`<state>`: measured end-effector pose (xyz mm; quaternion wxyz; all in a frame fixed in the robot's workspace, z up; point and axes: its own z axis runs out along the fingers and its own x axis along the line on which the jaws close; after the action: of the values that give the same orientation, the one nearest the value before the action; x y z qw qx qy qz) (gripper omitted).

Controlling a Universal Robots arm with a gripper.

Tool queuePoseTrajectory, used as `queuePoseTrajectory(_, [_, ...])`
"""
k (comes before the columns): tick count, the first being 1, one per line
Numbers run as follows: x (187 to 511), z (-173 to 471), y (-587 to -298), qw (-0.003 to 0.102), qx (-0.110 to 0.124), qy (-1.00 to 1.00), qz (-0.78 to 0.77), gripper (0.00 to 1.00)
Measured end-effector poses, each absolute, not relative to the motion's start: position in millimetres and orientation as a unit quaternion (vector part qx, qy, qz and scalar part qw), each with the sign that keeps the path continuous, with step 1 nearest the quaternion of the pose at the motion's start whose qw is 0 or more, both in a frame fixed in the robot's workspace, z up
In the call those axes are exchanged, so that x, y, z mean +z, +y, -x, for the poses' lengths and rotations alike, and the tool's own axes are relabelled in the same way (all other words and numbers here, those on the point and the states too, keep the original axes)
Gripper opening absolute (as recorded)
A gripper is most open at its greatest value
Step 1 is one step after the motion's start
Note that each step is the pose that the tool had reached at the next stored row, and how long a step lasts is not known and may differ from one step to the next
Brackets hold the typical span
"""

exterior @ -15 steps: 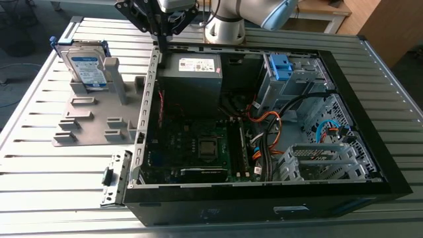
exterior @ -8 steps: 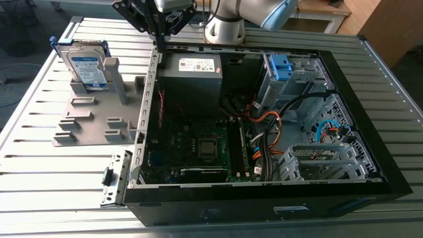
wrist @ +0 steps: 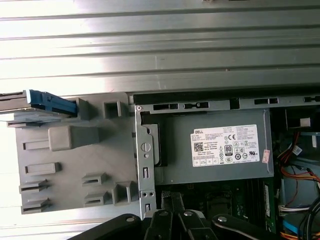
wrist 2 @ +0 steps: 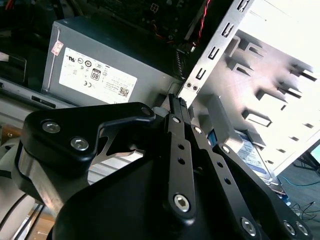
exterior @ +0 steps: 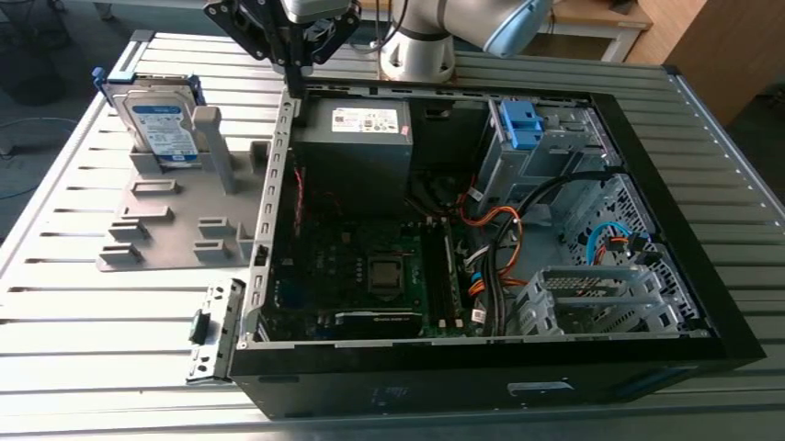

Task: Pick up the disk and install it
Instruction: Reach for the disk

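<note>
1. Plainly, the disk [exterior: 164, 124] has not been picked up: it stands on edge in a slot at the far end of the grey fixture plate [exterior: 172, 230], on the exterior view's left, outside the computer case [exterior: 491, 367].
2. Its broad labelled face is turned toward the exterior camera, and the blue bracket wraps its top and sides. It looks taller than it is wide, so its long axis seems to run up from the plate, leaning slightly back.
3. In the first wrist view the disk [wrist: 50, 104] is seen edge-on as a thin strip with the blue bracket. Its top edge lies along the slats of the metal table [exterior: 98, 322] and square to the case's near side wall.
4. The gripper [exterior: 294, 66] hangs high over the case's wall beside the fixture, well apart from the disk and touching nothing.
5. In the second wrist view the gripper [wrist 2: 176, 102] has its black fingers drawn together at the tips with nothing between them. A corner of the disk [wrist 2: 252, 155] shows beyond them.
6. The grey power supply [exterior: 368, 138] lies just inside the case below the gripper.
7. The silver drive cage [exterior: 552, 152] with its blue latch [exterior: 521, 124] sits at the case's far corner, toward the exterior view's right.
</note>
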<state>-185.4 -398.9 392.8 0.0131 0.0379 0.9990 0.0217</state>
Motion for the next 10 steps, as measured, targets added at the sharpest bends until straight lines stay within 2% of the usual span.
queuePoseTrajectory(10, [392.7, 189.0, -398.9, 0.013, 0.022, 0.999, -0.038, 0.11])
